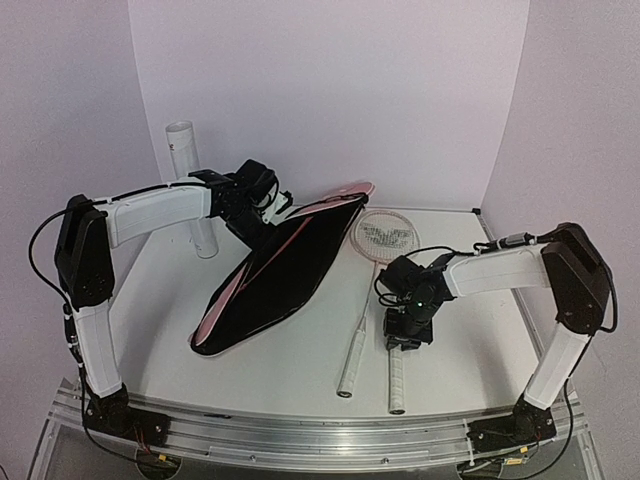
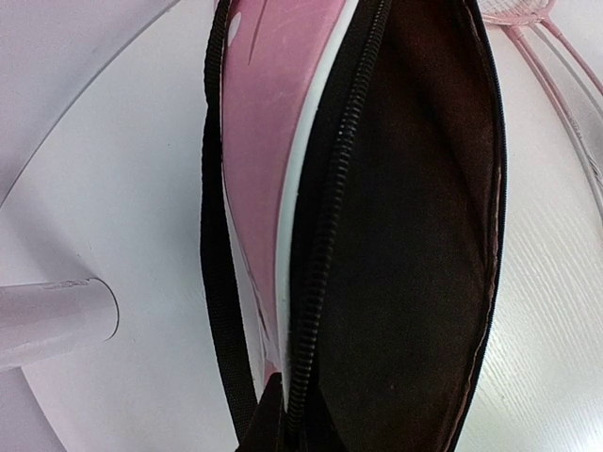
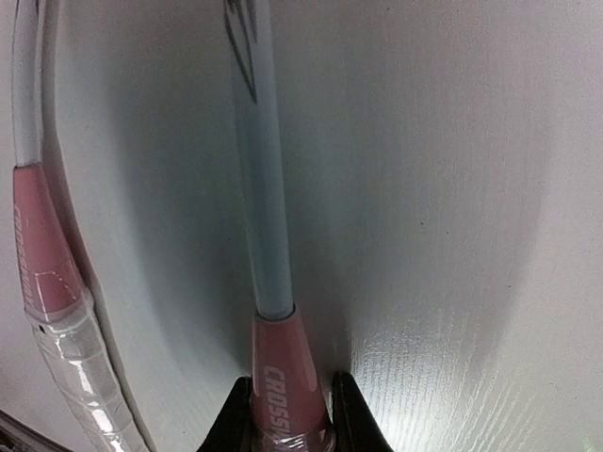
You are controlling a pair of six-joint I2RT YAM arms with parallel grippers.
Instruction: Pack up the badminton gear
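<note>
Rackets (image 1: 385, 236) lie side by side on the table (image 1: 480, 340), just right of the bag (image 1: 285, 270), heads at the back and handles toward the near edge. From above, the right claw (image 1: 405, 332) sits on the right-hand racket (image 1: 397, 385) where shaft meets handle. The left claw (image 1: 262, 203) is at the bag's raised upper edge, near the tube (image 1: 188, 165). The left wrist view shows the bag gaping, its zipper (image 2: 330, 235) parted and the dark lining bare. That claw pinches the cloth. In the right wrist view the fingers (image 3: 236, 419) press on either side of the pink collar (image 3: 283, 395), clamped on that racket. The other racket (image 3: 47, 273) lies close on the left, not touching. The step looks like lifting this racket for the bag. Held so near the handle, the head will likely droop, so a slow, straight lift clear of its neighbour seems wise, then head first into the widest part of the mouth.
</note>
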